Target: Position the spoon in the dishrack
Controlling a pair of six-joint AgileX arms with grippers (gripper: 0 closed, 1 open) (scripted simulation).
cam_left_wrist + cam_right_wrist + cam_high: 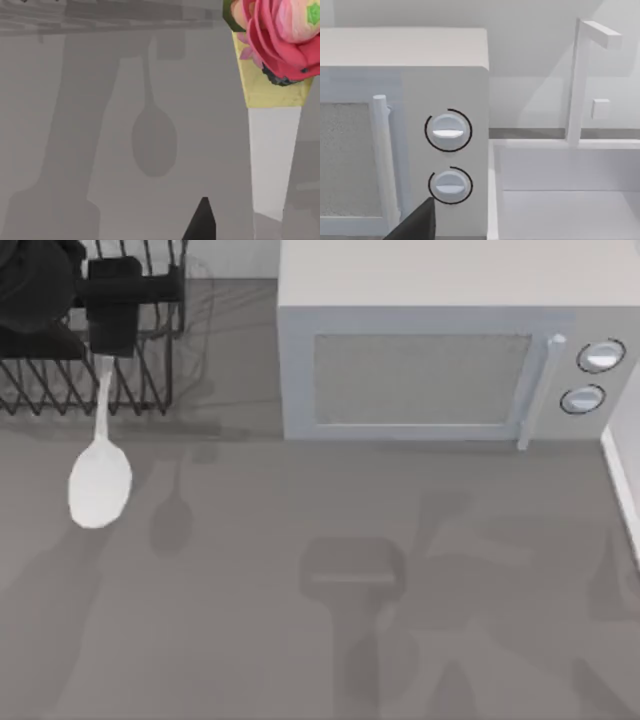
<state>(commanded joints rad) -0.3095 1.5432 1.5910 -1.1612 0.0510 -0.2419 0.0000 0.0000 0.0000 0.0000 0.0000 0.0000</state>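
A: What takes up the most room?

B: The grey worktop (320, 620), running across the whole lower part of the top view. After it comes one grey microwave (440, 350), upper centre to upper right, with a mesh door, one upright handle (535, 390) and two round dials (592, 375) stacked at its right end. In the right wrist view the microwave (402, 130) fills the left half and one white sink (565, 190) with a tall faucet (577, 80) sits just beside it on the right.

A: And the dishrack?

B: One black wire dishrack (150, 380) in the upper left corner of the top view, well apart from the microwave. The left arm covers much of it.

A: Where is the spoon?

B: One white spoon (100, 475) hangs at the left of the top view, its bowl over bare worktop below the rack's front edge, the handle running up into the left tool (110, 345). Its shadow lies just to the right. In the left wrist view the spoon (275, 160) shows its red-and-yellow knob end, upper right.

A: Is the tool closed on it?

B: Yes, the left tool is clenched on the upper handle. For the right tool (415, 225), a dark tip at the bottom of its wrist view, I cannot tell.
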